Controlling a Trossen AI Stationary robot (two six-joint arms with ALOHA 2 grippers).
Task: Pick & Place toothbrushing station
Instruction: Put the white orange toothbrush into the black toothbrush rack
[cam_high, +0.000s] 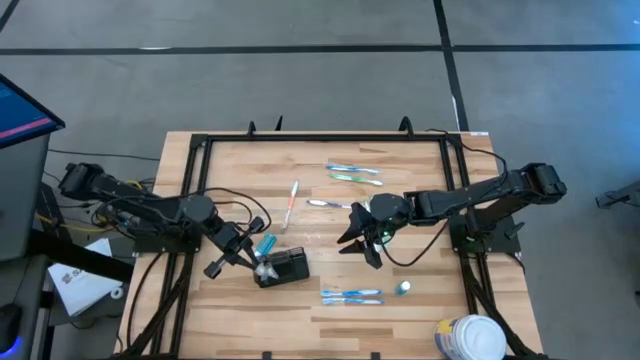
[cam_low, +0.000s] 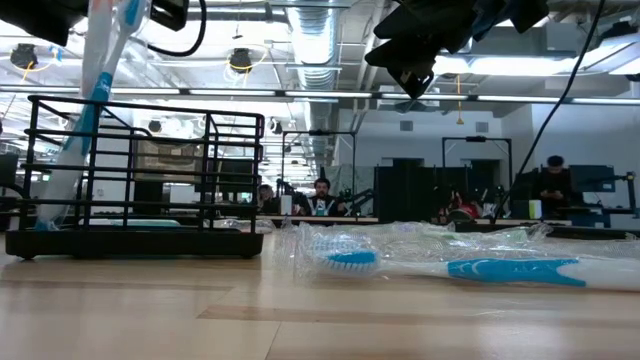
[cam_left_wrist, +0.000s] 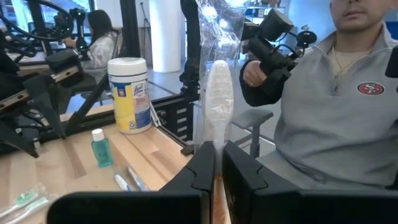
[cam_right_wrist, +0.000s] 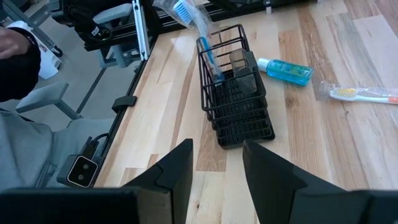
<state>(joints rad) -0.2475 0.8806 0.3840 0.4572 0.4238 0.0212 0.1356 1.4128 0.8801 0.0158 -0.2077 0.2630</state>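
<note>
- Toothbrushing station (cam_right_wrist: 239, 99): black wire.
- Counter (cam_high: 320, 225): pale striped wood.
- Mouthwash bottle (cam_right_wrist: 285, 70): teal-blue.
- Tub (cam_left_wrist: 129, 94): white, blue-yellow print.
- Person's pullover (cam_left_wrist: 339, 118): grey.

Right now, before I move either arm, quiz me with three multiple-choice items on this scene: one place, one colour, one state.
1. Where is the toothbrushing station?
A. On the left half of the table, by the left gripper
B. At the far edge
C. Under the right arm

2. What colour is the wrapped toothbrush that the left gripper holds?
A. Red
B. Blue
C. Green

3. How is the right gripper?
A. Shut on a bottle
B. Open and empty
C. Shut on a brush

Answers:
1. A: the high view shows the black rack right beside the left gripper.
2. B: the right wrist view shows blue bristles and a blue handle going into the rack.
3. B: its fingers stand apart with only bare wood between them.
</note>
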